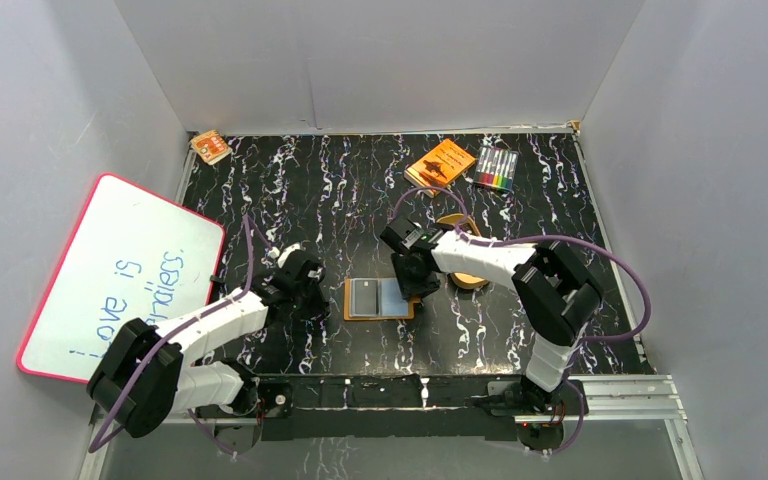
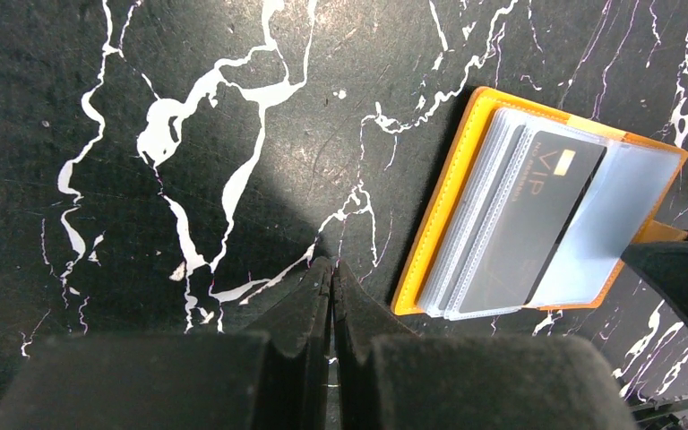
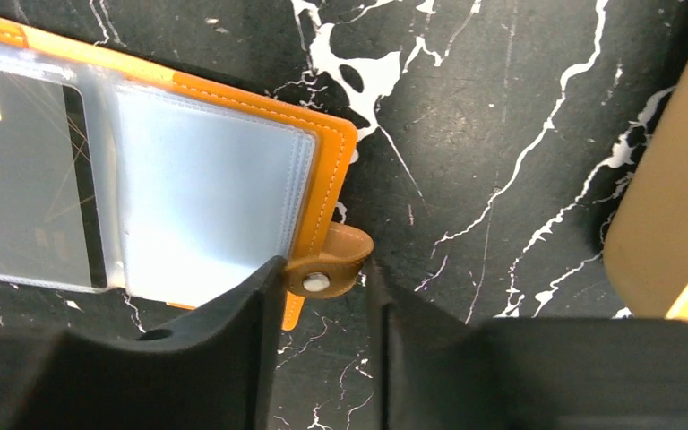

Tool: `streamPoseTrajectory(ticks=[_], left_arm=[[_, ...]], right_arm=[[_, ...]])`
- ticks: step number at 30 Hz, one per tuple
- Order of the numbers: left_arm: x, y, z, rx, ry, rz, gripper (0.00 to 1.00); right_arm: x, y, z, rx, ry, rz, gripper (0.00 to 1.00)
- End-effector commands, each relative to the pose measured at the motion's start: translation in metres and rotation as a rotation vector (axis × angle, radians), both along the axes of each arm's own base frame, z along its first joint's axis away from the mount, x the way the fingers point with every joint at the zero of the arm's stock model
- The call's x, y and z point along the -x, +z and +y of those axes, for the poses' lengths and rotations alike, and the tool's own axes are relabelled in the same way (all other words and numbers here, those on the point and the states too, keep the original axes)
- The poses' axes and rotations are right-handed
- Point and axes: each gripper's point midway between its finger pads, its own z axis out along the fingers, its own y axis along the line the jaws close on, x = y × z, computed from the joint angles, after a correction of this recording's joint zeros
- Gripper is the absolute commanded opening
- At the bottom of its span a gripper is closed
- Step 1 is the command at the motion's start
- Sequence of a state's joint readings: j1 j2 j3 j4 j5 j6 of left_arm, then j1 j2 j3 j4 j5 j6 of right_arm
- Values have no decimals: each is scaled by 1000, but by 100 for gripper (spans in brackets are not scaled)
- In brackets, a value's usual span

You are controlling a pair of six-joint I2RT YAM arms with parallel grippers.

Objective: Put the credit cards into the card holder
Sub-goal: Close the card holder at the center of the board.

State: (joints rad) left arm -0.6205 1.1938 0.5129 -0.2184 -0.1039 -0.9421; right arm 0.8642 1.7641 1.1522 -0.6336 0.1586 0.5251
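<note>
The card holder [image 1: 352, 300] lies open on the black marbled table, with clear sleeves showing. A grey "VIP" credit card [image 2: 537, 215] sits in a left-half sleeve and the pale blue sleeve on the right half is empty. My left gripper [image 2: 331, 269] is shut and empty, low over the table just left of the holder's orange edge [image 2: 448, 206]. My right gripper [image 3: 322, 269] is open at the holder's right edge. Its fingertips stand on either side of the snap tab [image 3: 327, 273].
A gold oval tray [image 1: 470, 278] lies just right of the right gripper, partly behind the arm, and it also shows in the right wrist view [image 3: 672, 179]. An orange book [image 1: 440, 163] and a marker pack [image 1: 497, 168] lie at the back. A whiteboard [image 1: 120, 275] leans at the left.
</note>
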Motion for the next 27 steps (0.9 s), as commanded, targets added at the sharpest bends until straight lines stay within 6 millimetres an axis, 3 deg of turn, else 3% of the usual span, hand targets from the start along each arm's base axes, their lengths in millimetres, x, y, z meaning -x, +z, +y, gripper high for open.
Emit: streamPoseTrajectory(ticks=[1,8,11,17,21,27], left_arm=[[3,0,6,-23,-1,-6,0],[4,-4,7,-28,-5,0,0],[5,-7,5,-25,-11,10,0],[7,-15,0,-6,-24,31,0],[8,-16,-2,8,-28,32,0],[13,-21,-4,25,-42,44,0]], right_arm=[[-11,21,-3,-5,-30,-73,38],[-12,40,0,-61,-35,-116,0],[-11,64,12,-178,-19,-152,0],[12,111,67,-572,126,-125,0],[20,117,93,-708,159,-61,0],[18,108,122,-814,156,-4,0]])
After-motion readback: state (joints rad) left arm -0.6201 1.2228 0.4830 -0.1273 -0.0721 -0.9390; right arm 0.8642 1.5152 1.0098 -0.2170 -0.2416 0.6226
